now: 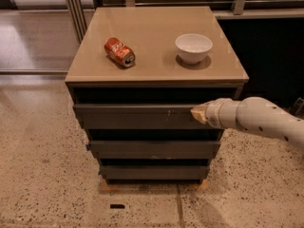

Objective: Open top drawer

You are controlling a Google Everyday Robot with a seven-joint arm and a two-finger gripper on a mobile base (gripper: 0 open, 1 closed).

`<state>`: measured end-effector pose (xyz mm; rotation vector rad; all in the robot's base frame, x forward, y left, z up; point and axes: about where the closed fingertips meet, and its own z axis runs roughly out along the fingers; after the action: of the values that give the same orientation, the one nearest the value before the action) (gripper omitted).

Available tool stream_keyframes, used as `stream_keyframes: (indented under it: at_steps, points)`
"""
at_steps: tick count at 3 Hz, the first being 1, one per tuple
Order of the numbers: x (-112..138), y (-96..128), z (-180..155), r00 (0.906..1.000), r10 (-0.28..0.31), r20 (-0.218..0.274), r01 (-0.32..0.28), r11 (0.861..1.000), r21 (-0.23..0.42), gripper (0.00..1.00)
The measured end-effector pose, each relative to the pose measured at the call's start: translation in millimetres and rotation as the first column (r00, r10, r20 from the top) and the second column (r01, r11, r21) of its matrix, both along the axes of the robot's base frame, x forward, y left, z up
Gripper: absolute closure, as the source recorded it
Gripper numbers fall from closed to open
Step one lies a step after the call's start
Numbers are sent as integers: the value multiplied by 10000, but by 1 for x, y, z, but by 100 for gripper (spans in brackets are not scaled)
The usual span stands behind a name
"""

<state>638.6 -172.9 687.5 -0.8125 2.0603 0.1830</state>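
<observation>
the flat, handleless, dark grey-brown top drawer (133,116) sits level just under the tan cabinet top (152,30), with a dark gap above its front and a small pale scratch near the middle. the cream-tipped gripper (197,113) is at its right end.

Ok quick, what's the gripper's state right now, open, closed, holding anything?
Gripper: at the right end of the top drawer front; closed, holding nothing.
</observation>
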Motion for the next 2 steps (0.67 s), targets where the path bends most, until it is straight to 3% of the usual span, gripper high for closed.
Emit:
stream_keyframes:
  at_steps: [1,2]
  points:
    - [-1,0,-1,10000,0,1,0,10000,-1,100]
    - [9,-5,26,9997,-102,210,110,9991,-402,100]
